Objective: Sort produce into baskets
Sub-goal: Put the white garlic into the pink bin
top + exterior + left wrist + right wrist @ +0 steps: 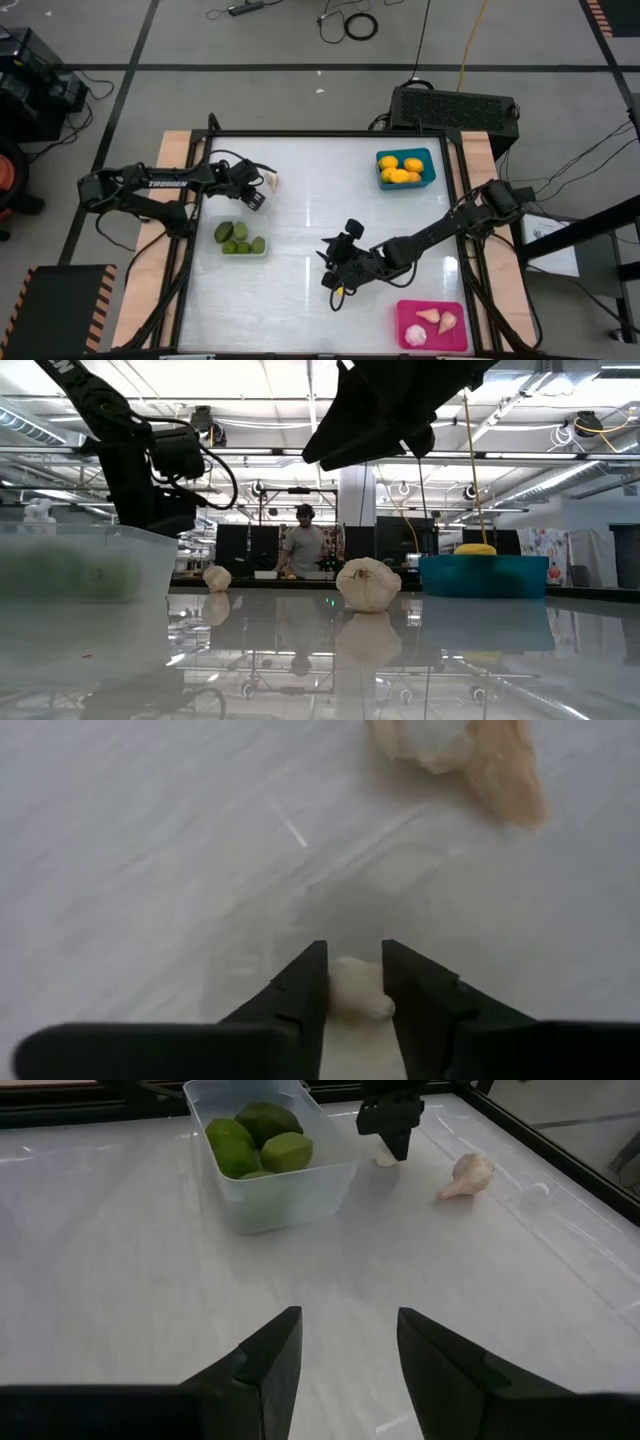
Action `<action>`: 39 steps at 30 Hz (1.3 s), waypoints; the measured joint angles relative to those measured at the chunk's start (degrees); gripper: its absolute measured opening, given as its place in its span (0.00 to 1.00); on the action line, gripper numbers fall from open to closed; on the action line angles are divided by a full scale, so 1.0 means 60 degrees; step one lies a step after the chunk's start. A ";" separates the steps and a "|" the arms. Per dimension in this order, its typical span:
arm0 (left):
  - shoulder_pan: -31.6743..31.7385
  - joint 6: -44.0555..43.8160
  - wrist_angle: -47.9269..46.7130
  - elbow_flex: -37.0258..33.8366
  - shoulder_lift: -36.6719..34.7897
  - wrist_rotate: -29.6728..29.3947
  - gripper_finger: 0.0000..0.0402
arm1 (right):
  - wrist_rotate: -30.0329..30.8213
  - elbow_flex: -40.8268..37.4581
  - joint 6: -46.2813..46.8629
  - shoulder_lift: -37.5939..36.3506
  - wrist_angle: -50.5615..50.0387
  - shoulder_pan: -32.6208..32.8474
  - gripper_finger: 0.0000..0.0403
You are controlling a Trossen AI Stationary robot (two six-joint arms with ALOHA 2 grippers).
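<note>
- Your left gripper (355, 982) is low over the counter (300, 210), pinching a small pale piece (358, 988), maybe garlic.
- Another garlic (271, 180) lies just beside it.
- Your right gripper (343, 1348) hangs with its fingers apart, holding nothing, near a garlic (367, 584) on the counter.
- Green fruit sit in the clear basket (242, 251), yellow ones in the blue basket (405, 185), garlic in the pink basket (431, 343).
</note>
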 joint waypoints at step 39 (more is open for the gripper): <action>-0.8079 -0.0081 1.1448 0.2888 0.4639 0.1163 0.04 | -0.1428 -0.0007 0.7334 -0.2641 -0.3893 0.3975 0.39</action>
